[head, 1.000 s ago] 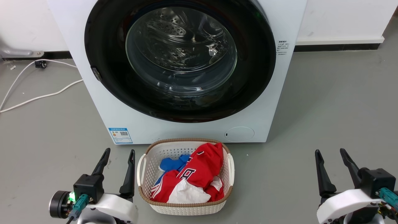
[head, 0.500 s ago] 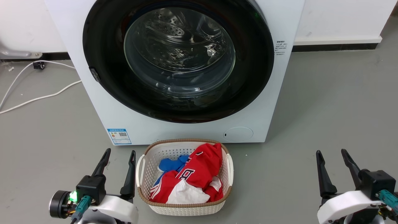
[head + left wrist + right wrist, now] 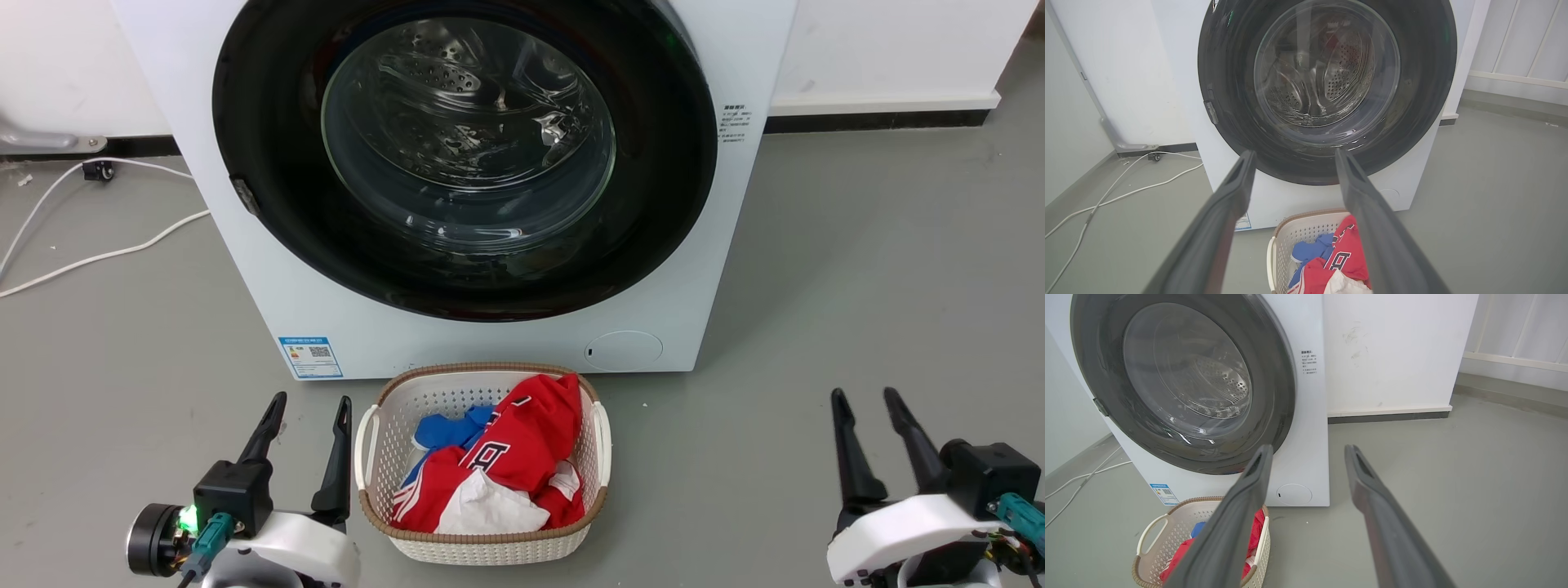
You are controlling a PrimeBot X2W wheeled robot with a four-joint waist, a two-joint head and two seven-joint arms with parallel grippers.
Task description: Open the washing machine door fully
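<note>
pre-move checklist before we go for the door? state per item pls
1. Door opened: not ok. The washing machine door sits closed against the white machine.
2. left hand open and empty: ok.
3. right hand open and empty: ok.
4. Hands apart from the door: ok. Both are low and touch nothing.
5. Swing path free: cannot tell. The laundry basket stands right before the machine, below the door.
6. Grip spot known: cannot tell. A small grey tab sits on the door's left edge; no handle is plain.
</note>
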